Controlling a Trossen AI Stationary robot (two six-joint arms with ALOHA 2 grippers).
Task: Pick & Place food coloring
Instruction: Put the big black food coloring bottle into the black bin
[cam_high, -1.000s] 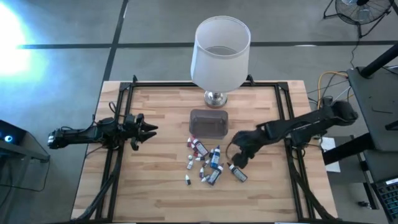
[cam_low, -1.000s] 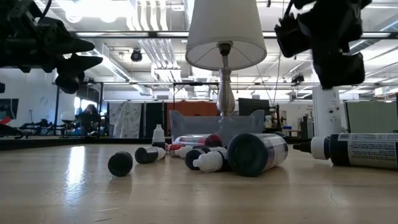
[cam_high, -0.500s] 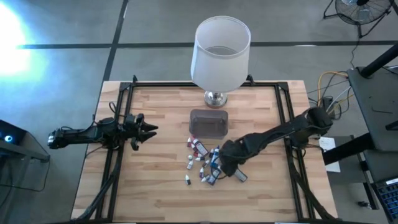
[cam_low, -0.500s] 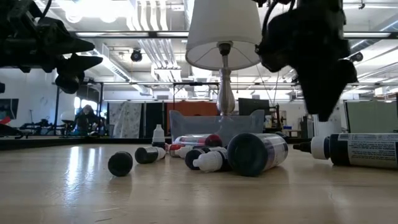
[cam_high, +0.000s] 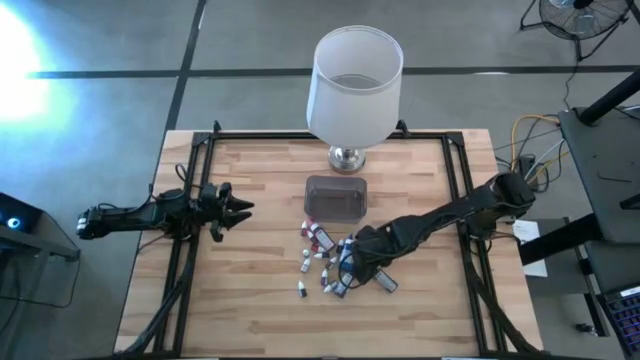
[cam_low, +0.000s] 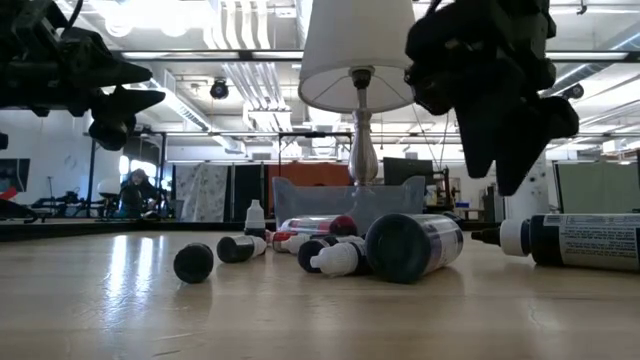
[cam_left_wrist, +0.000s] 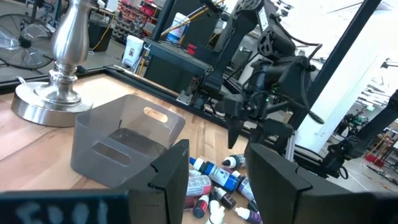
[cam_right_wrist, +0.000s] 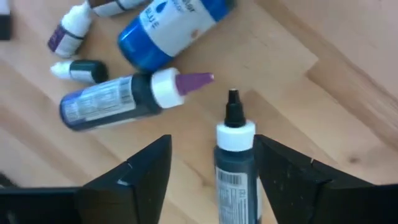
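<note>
The food coloring bottles (cam_high: 328, 262) lie in a loose cluster on the wood table, in front of the clear tub; most rest on their sides. My right gripper (cam_high: 356, 264) hangs open just above the cluster's right side. In the right wrist view its fingers (cam_right_wrist: 143, 171) stand on either side of a dark bottle with a white collar and black tip (cam_right_wrist: 235, 158), apart from it. In the low view the right gripper (cam_low: 505, 165) is clear of the table. My left gripper (cam_high: 238, 208) waits open above the table's left part.
A clear rectangular tub (cam_high: 335, 197) stands just beyond the bottles, and a lamp with a white shade (cam_high: 356, 82) and metal foot stands behind it near the far edge. A big blue bottle (cam_right_wrist: 168, 25) and a purple-tipped bottle (cam_right_wrist: 118, 99) lie close to the right fingers.
My right gripper has moved toward the table's left and near edge, from beside the cluster to over its right side, and has come down toward the bottles while turning. The bottles and the left arm have stayed where they were.
</note>
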